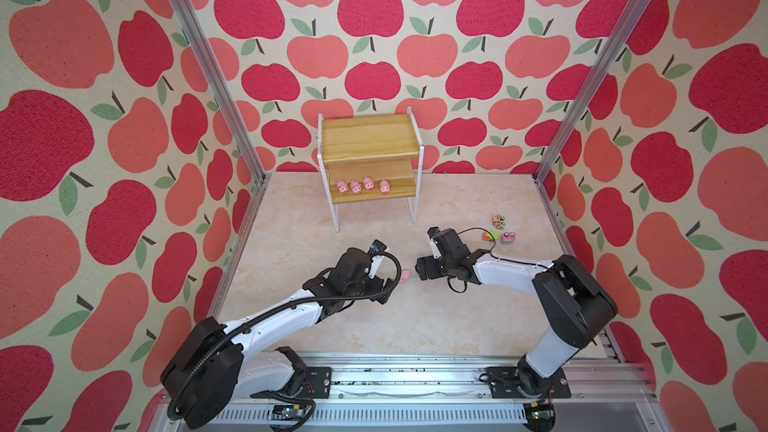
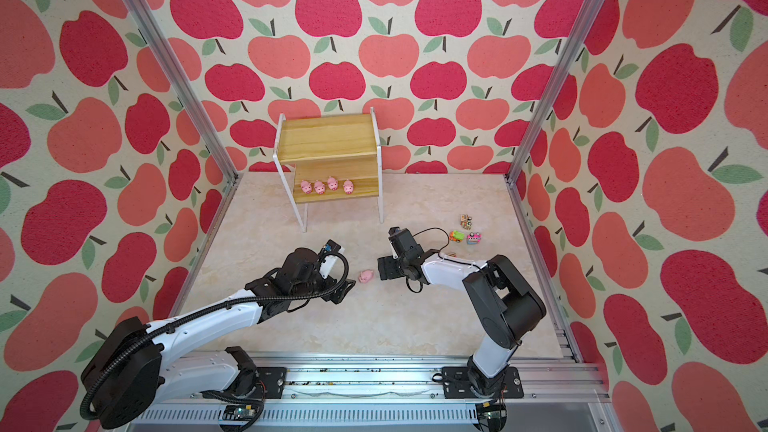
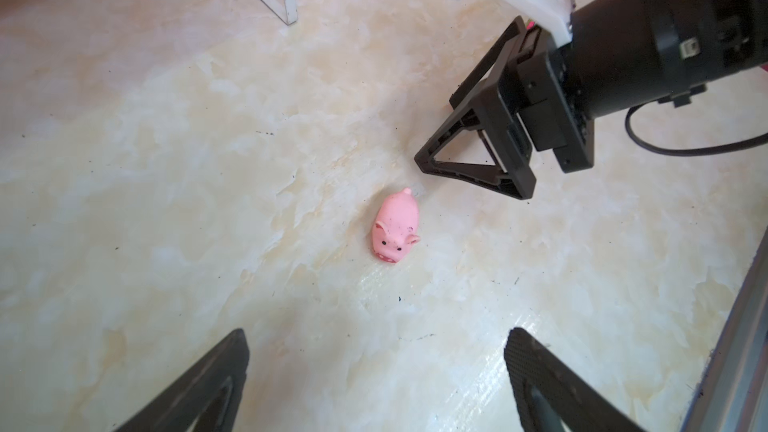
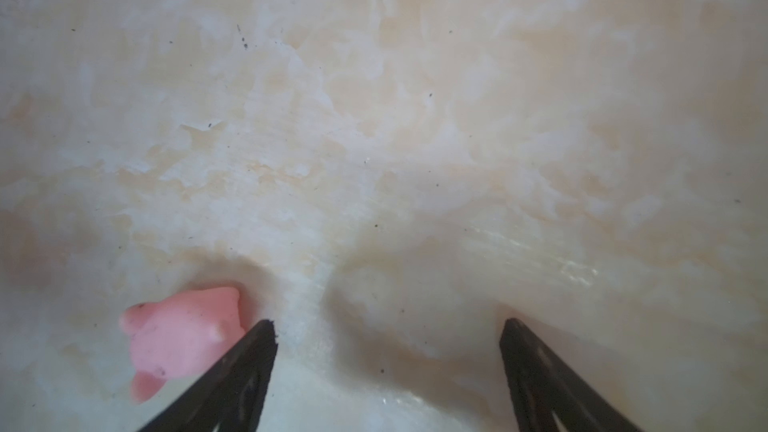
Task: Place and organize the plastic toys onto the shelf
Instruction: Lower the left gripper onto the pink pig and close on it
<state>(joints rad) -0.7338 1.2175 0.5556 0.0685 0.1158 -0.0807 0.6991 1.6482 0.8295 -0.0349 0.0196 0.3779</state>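
Observation:
The shelf (image 1: 370, 135) stands at the back of the table, with several pink pigs (image 1: 362, 187) in a row on its lower board. One loose pink pig (image 2: 366, 276) lies on the table between my two grippers. My left gripper (image 3: 376, 338) is open just short of this pig (image 3: 395, 228), with nothing between its fingers. My right gripper (image 4: 388, 326) is open too. The pig (image 4: 183, 334) lies outside its jaws, beside one finger (image 4: 249, 351). Several small trucks (image 1: 498, 230) sit on the table at the right.
The shelf's white legs (image 1: 336, 218) stand on the marble-patterned table (image 1: 311, 326). The top board of the shelf is bare. Aluminium posts (image 1: 540, 176) mark the back corners, and apple-patterned walls enclose the table.

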